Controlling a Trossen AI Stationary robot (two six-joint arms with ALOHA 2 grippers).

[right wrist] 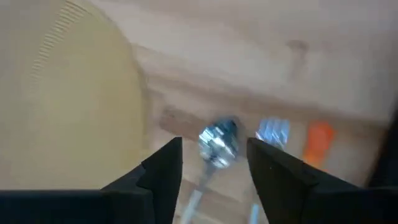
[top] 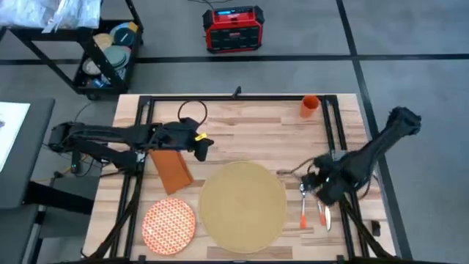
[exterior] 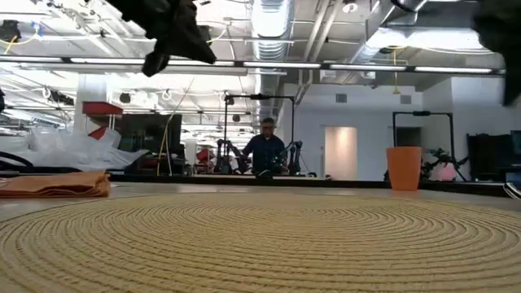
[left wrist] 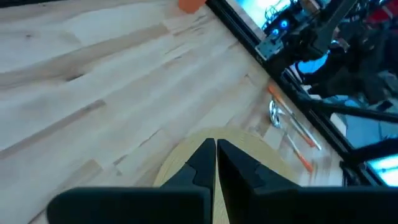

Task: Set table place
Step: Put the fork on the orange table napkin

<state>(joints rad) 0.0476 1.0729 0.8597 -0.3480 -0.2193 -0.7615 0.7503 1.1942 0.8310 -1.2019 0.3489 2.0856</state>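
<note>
The round tan woven placemat (top: 242,205) lies at the middle near edge of the light-wood table (top: 249,128). Left of it sit the orange-patterned plate (top: 168,225) and the folded rust-orange napkin (top: 172,169). The orange cup (top: 309,106) stands at the far right. Orange-handled cutlery (top: 304,207) lies right of the placemat. My left gripper (left wrist: 216,163) is shut and hovers between the napkin and the placemat. My right gripper (right wrist: 214,165) is open above the cutlery, its fingers on either side of the spoon's bowl (right wrist: 217,140) without touching it.
Black frame rails (top: 333,139) run across the table near both arms. A cable loop (top: 192,111) sticks up from my left arm's wrist. Beyond the table stand a cart with dishes (top: 110,55) and a red box (top: 233,29). A person (exterior: 267,150) stands far behind.
</note>
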